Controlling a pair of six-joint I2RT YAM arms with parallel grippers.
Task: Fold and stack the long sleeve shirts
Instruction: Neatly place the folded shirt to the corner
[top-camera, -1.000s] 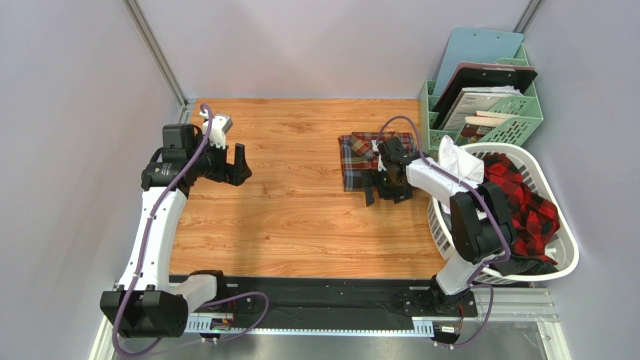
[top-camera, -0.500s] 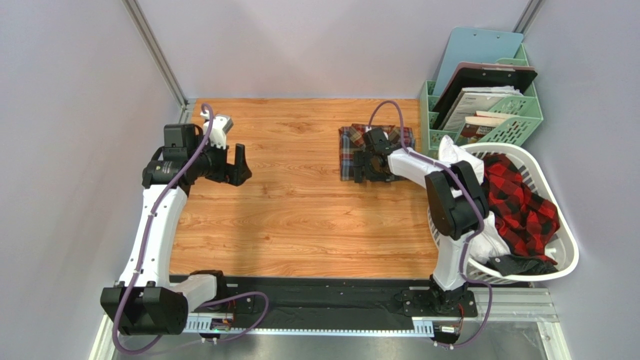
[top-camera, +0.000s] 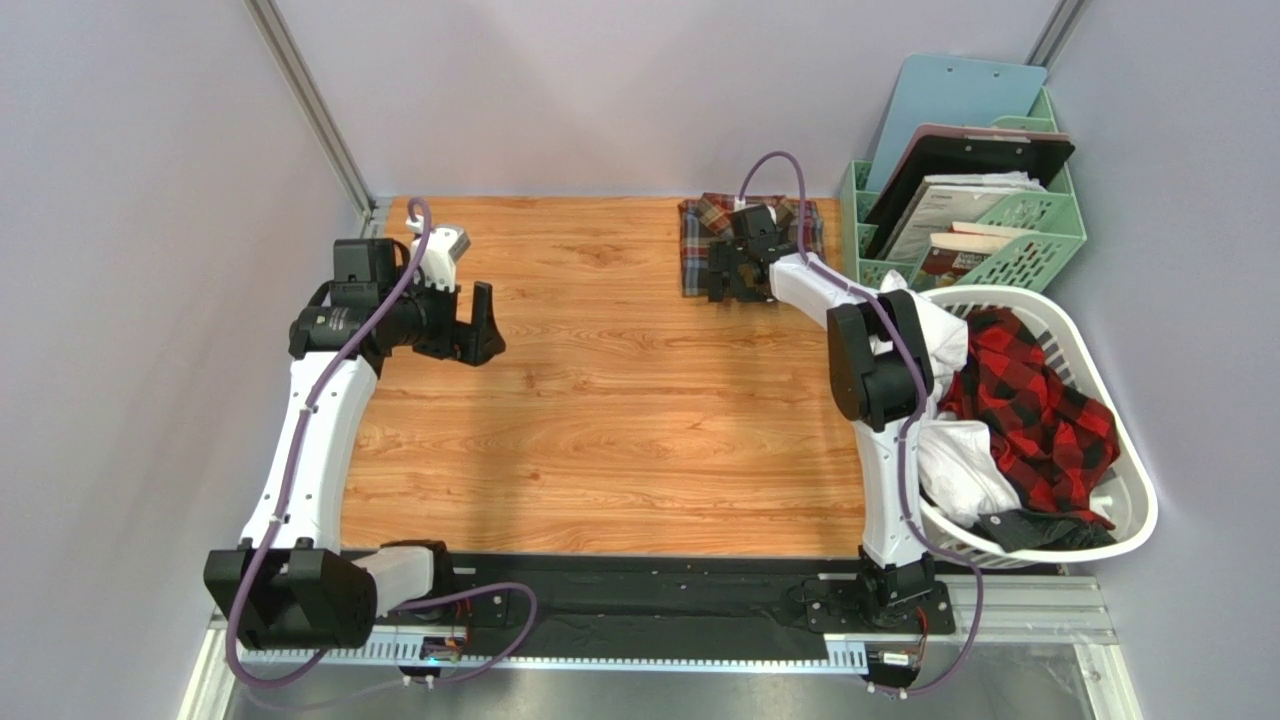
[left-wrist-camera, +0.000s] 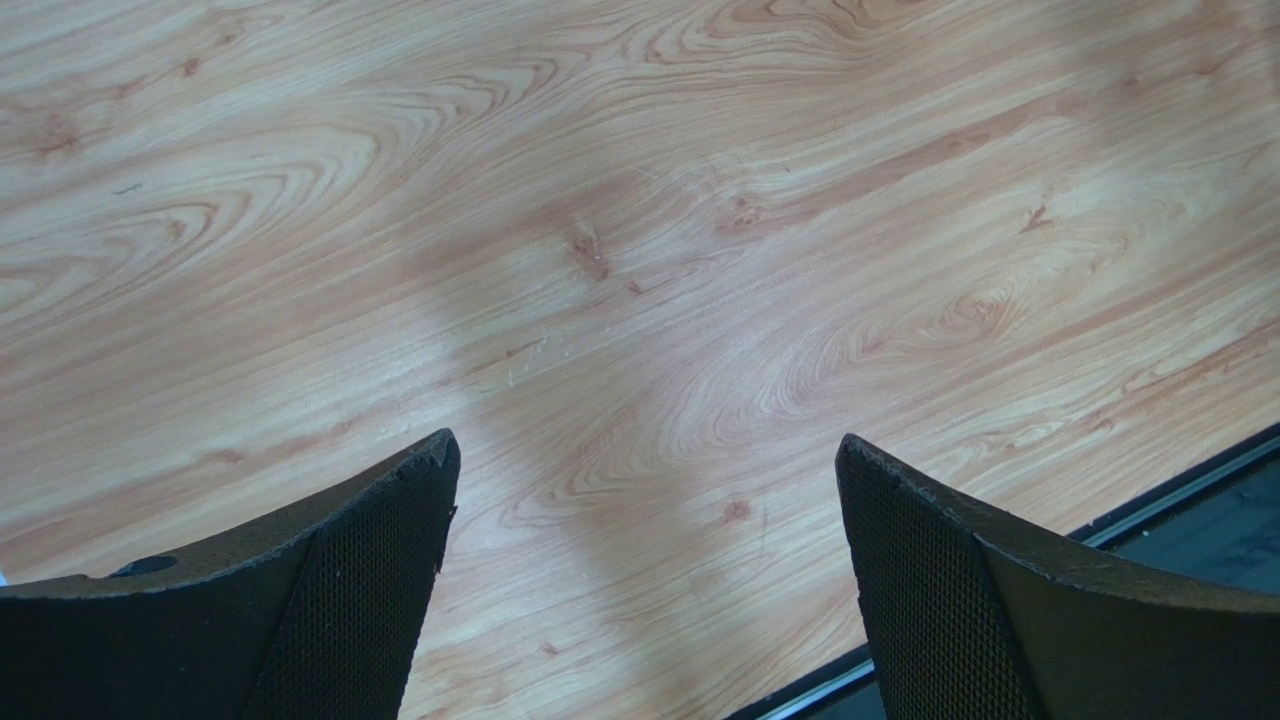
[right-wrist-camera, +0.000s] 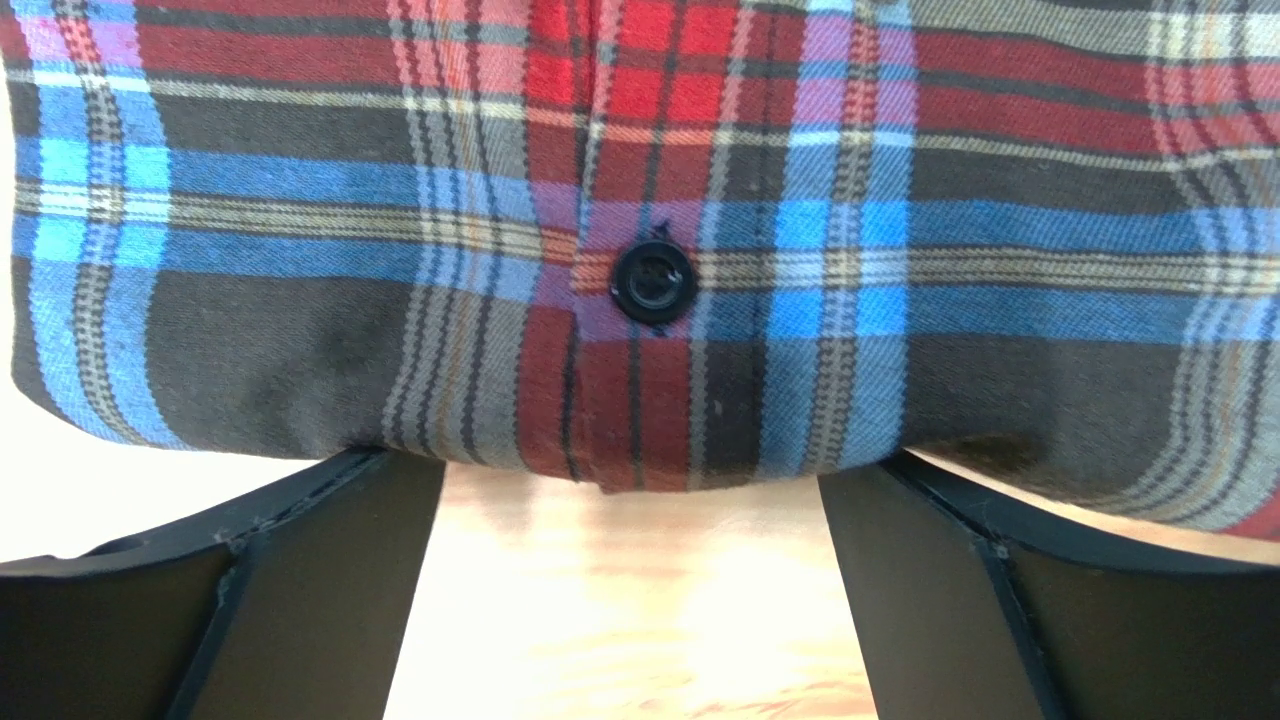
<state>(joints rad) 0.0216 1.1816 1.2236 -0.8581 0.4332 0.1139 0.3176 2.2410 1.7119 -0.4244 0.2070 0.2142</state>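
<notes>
The tartan shirt (top-camera: 700, 249) lies folded into a flat, roughly square packet at the upper middle of the top view, on the far edge of the table (top-camera: 601, 405) and just left of a green lattice file rack (top-camera: 1037, 248). Its cloth is a soft woven flannel: dark brown-olive ground crossed by red, bright blue and pale cream lines. In the right wrist view the fine twill weave shows, and a round black button (right-wrist-camera: 652, 282) sits on the red placket at centre. The lower hem curves slightly.

The right gripper (right-wrist-camera: 631, 488) stands wide, nothing between its matte black fingers (right-wrist-camera: 271, 585). Their tips reach the shirt's hem, and whether they touch it cannot be told.

The left gripper (left-wrist-camera: 646, 450) is also spread wide and holds nothing. It is at the left of the top view, above bare table. Its fingers are curved black, with a fine mesh-like grip texture.

The table is smooth pale-orange wood grain with swirling knots.

The red-and-black shirt (top-camera: 1044, 405) lies crumpled in a white oval plastic basket (top-camera: 1135, 518) at the right, beside some white cloth (top-camera: 950, 458).
</notes>
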